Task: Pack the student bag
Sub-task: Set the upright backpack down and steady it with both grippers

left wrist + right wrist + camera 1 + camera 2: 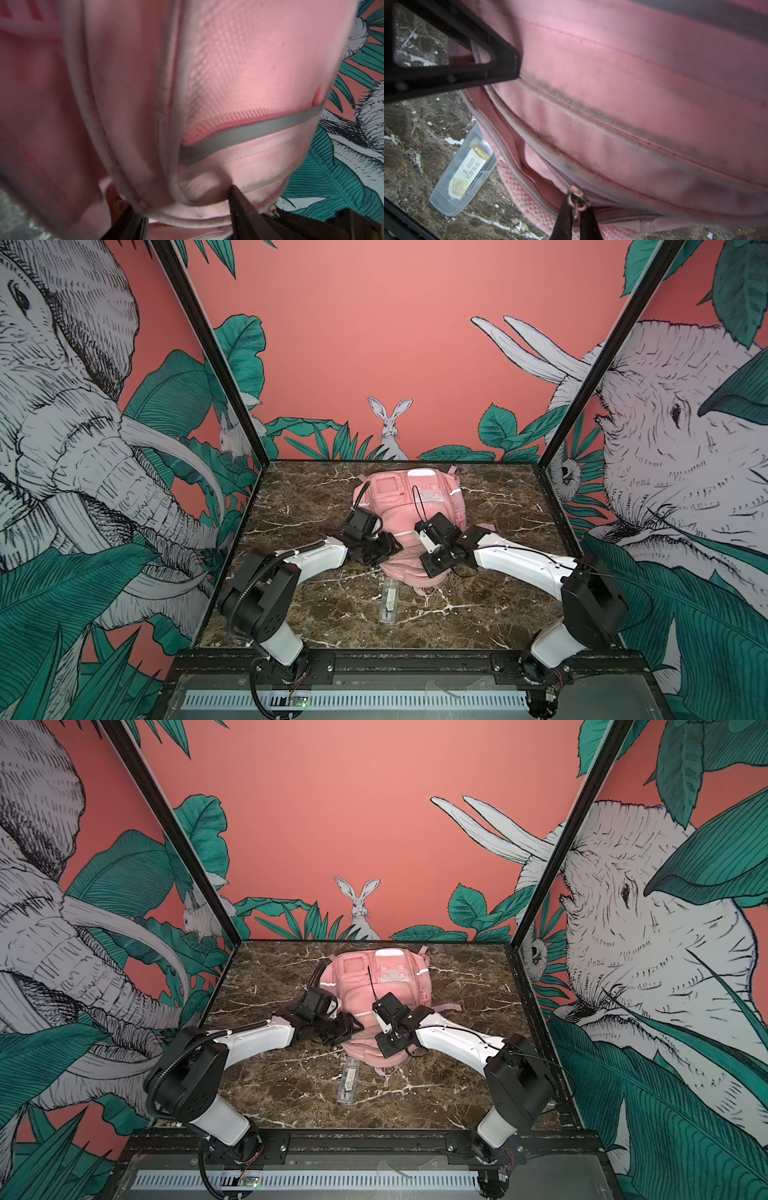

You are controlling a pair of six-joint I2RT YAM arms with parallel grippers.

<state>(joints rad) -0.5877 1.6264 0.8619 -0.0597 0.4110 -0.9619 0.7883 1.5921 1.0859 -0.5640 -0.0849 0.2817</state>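
student bag [409,506] sits mid table [316,605], near end hidden by both arms. right gripper [575,212] is clamped on a zip pull [577,197]; left gripper [388,549] straddles blurry fabric, can't tell if pinching. clear case [388,600] lies just beside.

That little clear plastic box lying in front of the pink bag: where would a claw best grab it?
Probably from straight above, pinching its two long sides across the narrow width. The clear plastic box lies flat on the table, and its far end sits by the student bag, so the half nearer the front looks freer.
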